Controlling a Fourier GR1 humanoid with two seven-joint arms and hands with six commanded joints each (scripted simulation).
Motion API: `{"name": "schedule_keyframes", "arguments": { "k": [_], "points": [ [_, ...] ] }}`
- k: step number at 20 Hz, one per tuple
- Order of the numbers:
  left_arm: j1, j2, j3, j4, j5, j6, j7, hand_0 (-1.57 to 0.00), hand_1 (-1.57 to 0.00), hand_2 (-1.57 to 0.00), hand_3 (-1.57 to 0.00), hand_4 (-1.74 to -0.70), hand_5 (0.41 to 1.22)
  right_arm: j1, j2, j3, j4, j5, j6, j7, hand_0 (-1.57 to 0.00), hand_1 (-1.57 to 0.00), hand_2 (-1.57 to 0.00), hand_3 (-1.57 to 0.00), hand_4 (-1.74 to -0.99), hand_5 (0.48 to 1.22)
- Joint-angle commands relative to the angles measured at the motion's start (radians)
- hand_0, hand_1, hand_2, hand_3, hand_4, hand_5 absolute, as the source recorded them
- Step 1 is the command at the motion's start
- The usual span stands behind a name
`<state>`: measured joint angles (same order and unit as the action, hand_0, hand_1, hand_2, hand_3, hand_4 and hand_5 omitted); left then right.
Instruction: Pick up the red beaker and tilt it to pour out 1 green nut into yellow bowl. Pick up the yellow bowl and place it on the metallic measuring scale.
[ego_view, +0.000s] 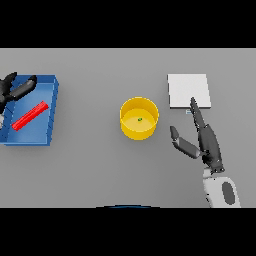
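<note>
One green nut (139, 119) lay on the floor of the yellow bowl (126, 125), so the pouring looked done and the step in hand was, by my judgement, picking up the bowl for the metallic measuring scale (188, 90). The bowl stood upright at the middle of the grey table (90, 170), mouth up, well short of the scale, which lay flat to its right and farther from the robot. The right hand (206, 142) rested between them, fingers straight and released, holding nothing, their tips reaching toward the near edge of the scale, thumb spread toward the bowl. The next move would call for swinging that hand left to close on the bowl's rim or wall. The red beaker (30, 115) lay on its side in the blue tray (54, 95) at far left, long axis running diagonally from near-left to far-right. The left hand (15, 89) hung over the tray's far corner, fingers loosely spread, grasping nothing.
</note>
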<state>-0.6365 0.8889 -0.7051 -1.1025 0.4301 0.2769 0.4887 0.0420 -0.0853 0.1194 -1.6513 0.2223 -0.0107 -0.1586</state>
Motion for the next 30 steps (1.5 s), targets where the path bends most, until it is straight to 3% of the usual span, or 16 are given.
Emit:
{"name": "schedule_keyframes", "arguments": {
  "k": [1,2,4,6,9,12,17,19,23,30],
  "points": [
    [-0.007,-0.002,0.003,0.010,-0.002,0.002,0.000,-0.11,-0.09,-0.09,-0.08,-0.71,0.647,-0.009,-0.002,-0.002,0.005,0.001,0.000,0.010,0.00,0.00,0.00,0.00,-1.176,0.688],
    [-0.019,-0.002,0.009,0.028,-0.010,0.006,-0.013,-0.09,-0.07,-0.07,-0.06,-0.70,0.653,-0.002,-0.004,0.001,-0.006,0.008,-0.004,0.006,0.00,0.00,0.00,0.00,-1.178,0.679],
    [-0.010,-0.010,0.021,0.025,-0.008,0.031,-0.061,-0.05,-0.05,-0.05,-0.04,-0.71,0.663,-0.011,-0.015,0.021,-0.010,0.062,-0.019,0.053,0.00,0.00,0.00,0.00,-1.163,0.677],
    [0.000,-0.016,0.027,0.021,-0.008,0.050,-0.091,-0.03,-0.03,-0.03,-0.02,-0.71,0.679,-0.020,-0.043,0.045,-0.008,0.080,0.020,0.021,0.00,0.00,0.00,0.00,-1.132,0.703],
    [0.004,-0.003,0.029,-0.002,-0.007,0.064,-0.080,-0.02,-0.01,-0.01,-0.01,-0.71,0.683,-0.079,-0.127,0.100,0.012,0.158,0.094,0.007,0.00,0.00,0.00,0.00,-1.172,0.728],
    [0.001,-0.014,0.038,0.000,0.008,0.056,-0.103,-0.01,-0.01,-0.01,-0.01,-0.72,0.667,-0.204,-0.236,0.182,0.036,0.316,0.159,0.065,0.00,0.00,0.00,0.00,-1.216,0.704],
    [0.003,-0.022,0.032,0.003,0.008,0.050,-0.106,0.00,0.00,0.00,0.00,-0.71,0.672,-0.394,-0.321,0.344,0.130,0.515,0.254,0.003,0.00,0.00,0.00,0.00,-1.228,0.703],
    [0.020,-0.015,0.035,-0.008,0.019,0.046,-0.112,0.00,0.00,0.00,0.00,-0.71,0.680,-0.444,-0.349,0.386,0.137,0.543,0.315,-0.029,0.00,0.00,0.00,0.00,-1.216,0.706],
    [0.023,-0.018,0.043,-0.012,0.029,0.045,-0.126,0.00,0.00,0.00,0.00,-0.72,0.687,-0.550,-0.356,0.463,0.245,0.610,0.361,-0.072,0.00,0.00,0.00,0.00,-1.215,0.704],
    [0.032,-0.004,0.057,-0.006,0.039,0.042,-0.142,0.00,0.00,0.00,0.00,-0.72,0.687,-0.677,-0.314,0.561,0.416,0.684,0.422,-0.076,0.00,0.00,0.00,0.00,-1.239,0.705]
  ]
}}
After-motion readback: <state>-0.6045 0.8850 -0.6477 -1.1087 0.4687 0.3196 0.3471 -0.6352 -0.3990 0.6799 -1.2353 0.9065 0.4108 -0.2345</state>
